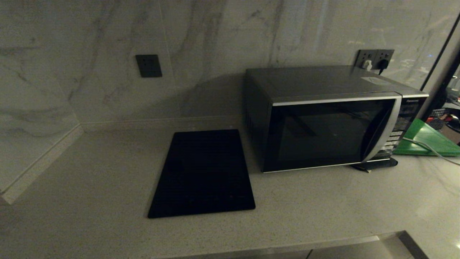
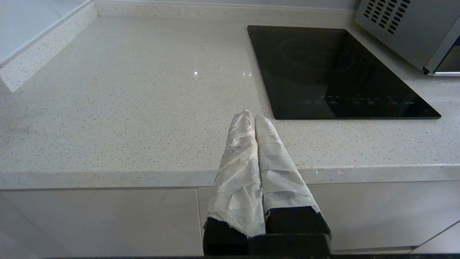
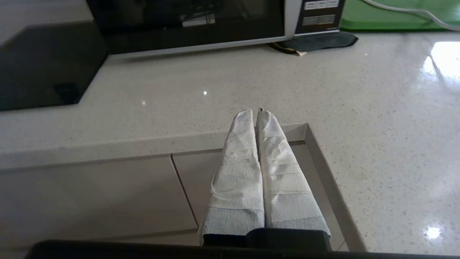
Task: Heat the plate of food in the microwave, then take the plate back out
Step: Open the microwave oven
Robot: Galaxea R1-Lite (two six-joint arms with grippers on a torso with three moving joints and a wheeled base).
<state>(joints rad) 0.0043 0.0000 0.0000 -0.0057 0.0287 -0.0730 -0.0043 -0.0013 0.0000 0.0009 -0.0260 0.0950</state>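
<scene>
**Op A:** Microwave [image 1: 330, 122] sits door closed at the counter's [image 1: 90, 187] back right; I can't find the plate of food in any view.

**Op B:** I've parked both arms off the front edge. Left gripper [image 2: 251, 117] and right gripper [image 3: 256, 114] are pinched closed, empty. Only the wrist views show them; the head view shows neither.

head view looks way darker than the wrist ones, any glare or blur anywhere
Head view: dim overall, the microwave door nearly black. Right wrist view: bright glare patches on the counter, microwave edges slightly smeared. Left wrist view: evenly lit, sharp, only small highlights near the cooktop.
</scene>
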